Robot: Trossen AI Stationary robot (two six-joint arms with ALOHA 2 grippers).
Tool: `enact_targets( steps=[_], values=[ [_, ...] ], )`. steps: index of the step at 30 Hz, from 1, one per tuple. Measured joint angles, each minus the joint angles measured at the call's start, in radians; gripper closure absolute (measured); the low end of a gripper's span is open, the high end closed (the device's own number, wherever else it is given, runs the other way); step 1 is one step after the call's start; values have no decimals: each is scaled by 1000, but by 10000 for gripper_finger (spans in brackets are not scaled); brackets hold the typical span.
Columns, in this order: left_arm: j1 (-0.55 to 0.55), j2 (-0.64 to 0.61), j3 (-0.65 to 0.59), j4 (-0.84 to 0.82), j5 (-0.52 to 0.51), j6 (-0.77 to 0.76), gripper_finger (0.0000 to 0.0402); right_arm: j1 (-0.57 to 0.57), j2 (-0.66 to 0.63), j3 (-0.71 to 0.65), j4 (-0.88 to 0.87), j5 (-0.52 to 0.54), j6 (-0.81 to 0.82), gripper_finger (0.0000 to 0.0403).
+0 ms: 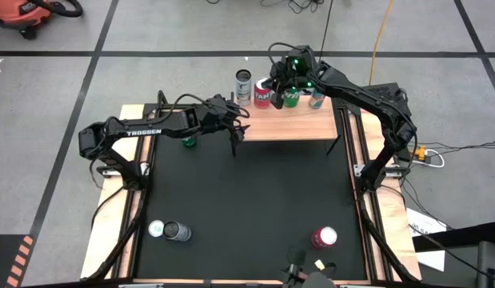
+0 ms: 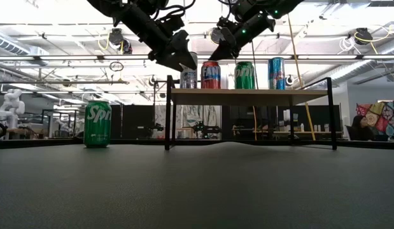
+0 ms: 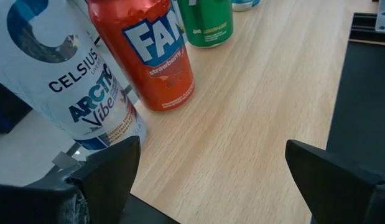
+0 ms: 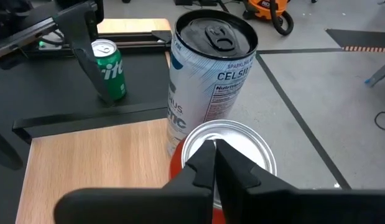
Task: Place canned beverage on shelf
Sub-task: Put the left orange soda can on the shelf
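The light-wood shelf stands at the table's far edge on black legs. On it stand a white Celsius can, a red Fanta can, a green can and a blue-white can. My right gripper is shut and hangs just above the Fanta can's silver lid; the low view shows it clear of the cans. My left gripper is open and empty at the shelf's near left corner, facing the cans. A green Sprite can stands on the table left of the shelf.
Near the table's front edge are two cans at the left and a red can at the right. The black tabletop between them and the shelf is bare. Wooden rails run along both sides.
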Motion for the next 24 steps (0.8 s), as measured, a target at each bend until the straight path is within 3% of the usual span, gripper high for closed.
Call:
enact_targets(
  steps=[24],
  values=[
    [0,0,0,-1,-9,-3,9,-3,-5,2,-48,56,-65,403]
  ],
)
